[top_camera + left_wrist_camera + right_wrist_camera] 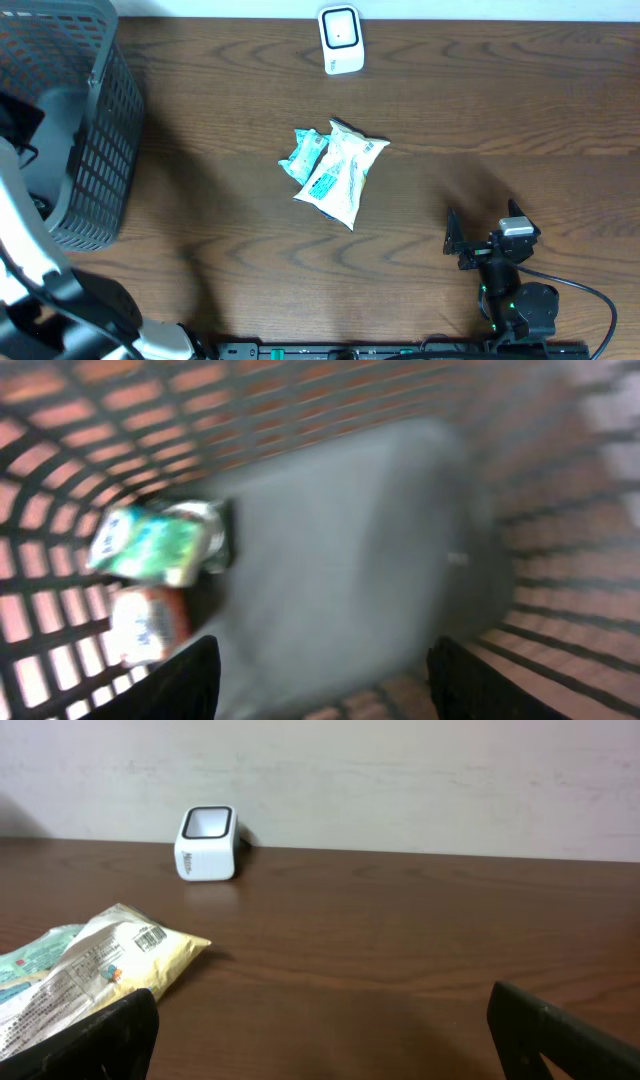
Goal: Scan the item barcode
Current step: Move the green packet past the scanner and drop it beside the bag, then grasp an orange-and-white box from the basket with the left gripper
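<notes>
The left gripper hangs inside the grey plastic mesh basket at the bench's left edge. Its jaws stand apart with nothing between them. Below it, a green foil packet and a red-and-white packet lie against the basket's side wall, probably items already dropped there. This view is blurred, so finer detail is unreadable.

The right gripper sits low near the near-right corner, jaws spread wide and empty. It faces the items, which looks like a ready stance for a pick.

A large white-and-yellow plastic pouch lies flat at the bench centre, touching a smaller teal-and-white sachet on its left. What appears to be a barcode faces up on the pouch. The white box-shaped barcode scanner stands at the far edge, well apart from both.

The dark brown wood-grain bench is matt. A pale plain wall rises behind it.
</notes>
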`<state>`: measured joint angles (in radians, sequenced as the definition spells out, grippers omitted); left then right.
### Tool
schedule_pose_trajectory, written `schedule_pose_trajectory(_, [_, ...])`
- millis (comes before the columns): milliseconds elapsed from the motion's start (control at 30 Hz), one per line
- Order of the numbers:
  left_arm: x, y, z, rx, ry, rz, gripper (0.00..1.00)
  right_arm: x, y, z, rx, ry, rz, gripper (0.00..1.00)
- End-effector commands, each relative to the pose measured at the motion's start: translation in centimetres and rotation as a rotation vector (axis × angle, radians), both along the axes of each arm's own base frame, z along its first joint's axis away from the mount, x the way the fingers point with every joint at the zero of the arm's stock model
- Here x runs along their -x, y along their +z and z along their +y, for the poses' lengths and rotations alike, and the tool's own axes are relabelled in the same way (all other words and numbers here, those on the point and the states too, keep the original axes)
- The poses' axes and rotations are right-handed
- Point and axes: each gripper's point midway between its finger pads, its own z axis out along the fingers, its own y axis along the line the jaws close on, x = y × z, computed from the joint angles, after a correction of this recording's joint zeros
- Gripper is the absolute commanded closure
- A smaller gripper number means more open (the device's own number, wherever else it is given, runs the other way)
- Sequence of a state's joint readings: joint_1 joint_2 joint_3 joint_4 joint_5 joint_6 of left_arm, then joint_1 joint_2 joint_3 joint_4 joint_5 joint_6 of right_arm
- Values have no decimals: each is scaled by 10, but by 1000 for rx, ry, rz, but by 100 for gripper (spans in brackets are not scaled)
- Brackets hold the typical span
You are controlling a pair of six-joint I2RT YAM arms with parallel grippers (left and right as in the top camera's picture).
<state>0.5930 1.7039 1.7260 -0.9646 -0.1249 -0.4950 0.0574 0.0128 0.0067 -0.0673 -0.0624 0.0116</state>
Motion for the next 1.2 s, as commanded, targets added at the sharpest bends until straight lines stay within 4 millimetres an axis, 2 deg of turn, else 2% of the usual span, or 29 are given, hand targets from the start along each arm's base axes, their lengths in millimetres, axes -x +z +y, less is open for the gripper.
schedule_pose_trajectory(0, [26, -33, 26, -12, 192, 124, 34, 0, -1, -1, -9, -5, 4, 1])
schedule_pose_trajectory(267, [45, -83, 40, 79, 270, 253, 34, 0, -1, -1, -9, -5, 4, 1])
schedule_pose_trajectory(633, [61, -131, 41, 173, 336, 373, 33, 0, -1, -1, -9, -5, 4, 1])
schedule_pose_trajectory(733, [63, -138, 41, 185, 339, 393, 33, 0, -1, -1, -9, -5, 4, 1])
schedule_pose_trajectory(1167, [83, -141, 49, 155, 417, 432, 33, 0, -1, -1, -9, -5, 4, 1])
